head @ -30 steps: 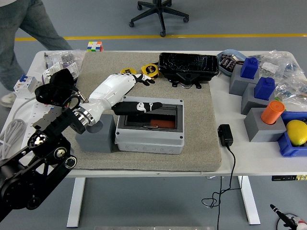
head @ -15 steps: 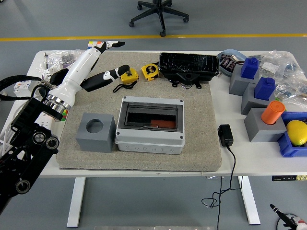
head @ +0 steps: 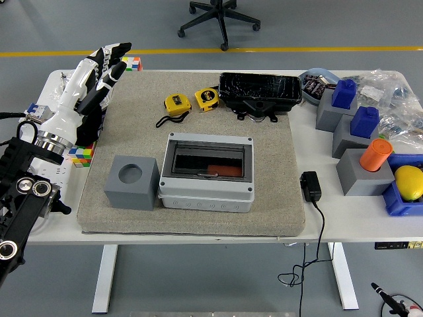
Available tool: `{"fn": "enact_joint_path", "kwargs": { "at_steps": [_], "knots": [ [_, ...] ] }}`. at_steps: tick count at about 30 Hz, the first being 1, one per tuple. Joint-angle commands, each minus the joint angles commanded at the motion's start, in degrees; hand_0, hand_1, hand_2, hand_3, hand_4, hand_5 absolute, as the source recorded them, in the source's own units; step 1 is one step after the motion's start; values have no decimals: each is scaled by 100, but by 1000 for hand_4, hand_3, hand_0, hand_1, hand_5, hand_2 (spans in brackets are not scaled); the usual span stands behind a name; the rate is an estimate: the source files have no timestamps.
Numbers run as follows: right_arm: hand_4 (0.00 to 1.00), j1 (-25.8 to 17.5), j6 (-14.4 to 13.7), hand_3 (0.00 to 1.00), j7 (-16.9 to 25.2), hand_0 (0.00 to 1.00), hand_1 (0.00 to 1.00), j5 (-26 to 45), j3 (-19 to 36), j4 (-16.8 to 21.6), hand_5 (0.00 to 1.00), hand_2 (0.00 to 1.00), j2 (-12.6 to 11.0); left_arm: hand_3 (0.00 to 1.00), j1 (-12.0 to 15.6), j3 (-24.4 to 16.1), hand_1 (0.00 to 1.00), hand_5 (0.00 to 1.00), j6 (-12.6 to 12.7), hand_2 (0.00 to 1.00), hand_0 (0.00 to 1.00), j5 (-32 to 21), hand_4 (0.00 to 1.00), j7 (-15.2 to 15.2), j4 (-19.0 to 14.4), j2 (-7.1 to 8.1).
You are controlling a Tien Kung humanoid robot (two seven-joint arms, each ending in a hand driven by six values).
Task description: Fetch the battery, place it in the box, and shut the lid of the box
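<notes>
From my station I see the left hand (head: 99, 69) raised over the far-left corner of the white table (head: 172, 232), fingers stretched out straight and holding nothing. The right arm appears only at the bottom-right corner of the head view.

The box (head: 207, 172) sits in the middle of the grey mat (head: 271, 191), just beside a grey cube (head: 133, 182) with a round hole in its top. Through the box's dark window I make out a thin red-orange object (head: 221, 171) lying along the near edge inside. I take that to be the battery, though it is too small for me to be sure. The box's lid looks shut; the dark tray-like piece (head: 260, 92) at the mat's far edge stands apart from it (its glossy surface catches the light).

If the red piece is the battery, I judge the placing done and the closing too. The battery looks rigid and compact, probably dense for its size and smooth-sided, so I would pinch it across its short width rather than by the ends. The box looks like stiff moulded plastic, light enough to slide on the mat if I push sideways. I would press any lid downward near its free edge, steadying the housing.

Two yellow tape measures (head: 192, 100) lie beyond the box, well clear of it.
</notes>
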Motion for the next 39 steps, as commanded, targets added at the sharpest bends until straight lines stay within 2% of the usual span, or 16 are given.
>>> {"fn": "enact_joint_path", "kwargs": {
  "at_steps": [8,12,14,19,20,25,26,30,32,34,37,38,39],
  "knots": [
    [998,25,-2,883,6,883,863,13,9,0,998,832,2,889,43,-273,944,998,-342,928,897,-1439,998,-78,163,12],
    [998,24,-3,883,4,883,863,-8,39,0,998,832,-3,889,108,-378,944,998,-535,928,897,-1914,998,21,270,103],
    [998,24,-4,883,3,884,863,-21,58,0,998,833,-7,875,134,-428,933,998,-610,910,892,-1988,998,103,310,127],
    [998,17,-3,883,7,884,863,-20,57,0,998,833,-13,875,179,-772,933,998,-823,910,892,-1300,998,668,386,134],
    [998,14,-3,884,9,884,863,-13,50,0,998,832,-15,877,192,-834,950,998,-841,913,921,-1099,998,757,383,137],
    [998,14,-5,884,7,884,863,-36,72,0,998,832,-34,877,259,-1065,950,998,-936,913,921,-356,998,1136,388,147],
    [998,12,-6,884,6,883,863,-43,80,0,998,834,-36,880,276,-1107,949,998,-952,917,949,-216,998,1261,391,135],
    [998,7,-8,884,6,883,863,-40,75,0,998,834,-17,880,341,-1292,949,998,-1102,917,949,359,998,1727,439,19],
    [998,4,-8,884,9,883,862,-26,56,0,998,834,-4,873,366,-1346,959,998,-1072,918,978,490,998,1730,463,-37],
    [998,3,-5,884,9,883,862,-25,41,0,998,834,4,873,389,-1360,959,998,-909,918,978,514,998,1526,485,-78],
    [998,4,-3,884,5,883,862,-63,72,0,998,834,8,873,403,-1312,959,998,-493,918,978,249,998,1074,588,-109],
    [998,5,-3,884,5,885,862,-63,66,0,998,834,8,834,412,-1306,919,998,-335,881,926,116,998,887,617,-126],
    [998,6,-3,884,5,885,862,-67,71,0,998,834,8,834,424,-1306,919,998,-231,881,926,6,998,726,634,-146]
  ]
}}
